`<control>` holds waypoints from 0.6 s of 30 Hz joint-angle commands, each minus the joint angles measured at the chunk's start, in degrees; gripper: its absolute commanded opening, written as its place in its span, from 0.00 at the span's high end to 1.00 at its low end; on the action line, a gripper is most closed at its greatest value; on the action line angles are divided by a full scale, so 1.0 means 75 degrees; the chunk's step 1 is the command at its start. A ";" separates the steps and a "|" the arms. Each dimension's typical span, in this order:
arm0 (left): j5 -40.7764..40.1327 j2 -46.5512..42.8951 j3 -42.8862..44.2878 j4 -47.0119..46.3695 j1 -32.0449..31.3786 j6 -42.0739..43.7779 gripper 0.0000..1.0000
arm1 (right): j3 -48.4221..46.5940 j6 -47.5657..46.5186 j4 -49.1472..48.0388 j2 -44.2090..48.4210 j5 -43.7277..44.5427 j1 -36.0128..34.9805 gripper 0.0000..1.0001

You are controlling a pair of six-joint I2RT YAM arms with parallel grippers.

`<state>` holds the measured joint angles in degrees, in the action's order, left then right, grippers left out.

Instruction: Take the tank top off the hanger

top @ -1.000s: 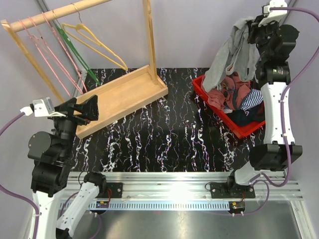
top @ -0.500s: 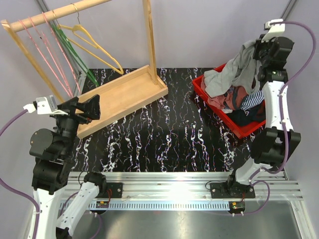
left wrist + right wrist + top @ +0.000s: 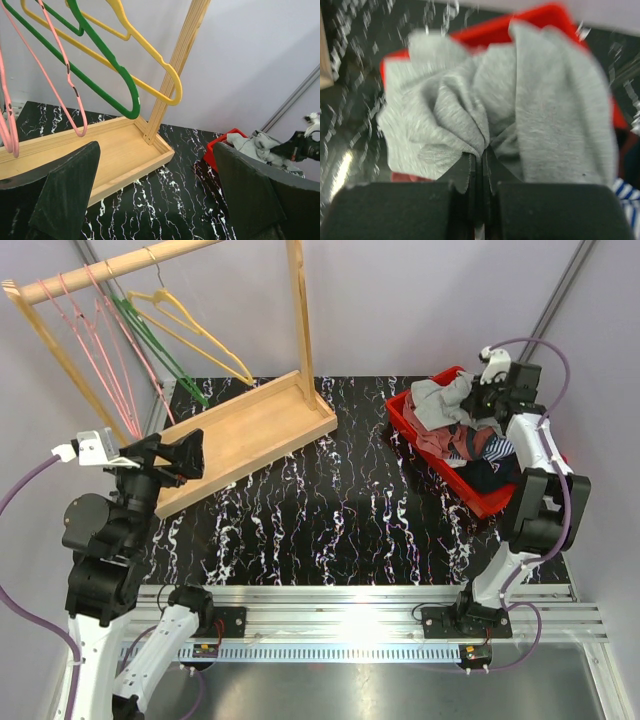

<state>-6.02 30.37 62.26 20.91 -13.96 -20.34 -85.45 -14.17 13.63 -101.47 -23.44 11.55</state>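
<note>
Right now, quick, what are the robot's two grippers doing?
Left gripper: open, holding nothing.
Right gripper: shut on the gray tank top, over the red bin.

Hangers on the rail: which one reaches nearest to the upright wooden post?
The yellow hanger; its curved end comes beside the post, while the green hanger and pink hangers hang farther left.

White-black arms (image 3: pixel 100 570), purple cables (image 3: pixel 25 480), black tools (image 3: pixel 178 458)
</note>
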 commanded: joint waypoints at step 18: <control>0.0358 0.0146 -0.0203 -0.0127 0.0021 -0.0335 0.01 | 0.0541 -0.1637 0.1687 -0.1612 -0.0097 -0.0017 0.82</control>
<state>-4.64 30.96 61.69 21.08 -13.96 -21.89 -82.91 -24.53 18.06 -111.44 -25.61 11.40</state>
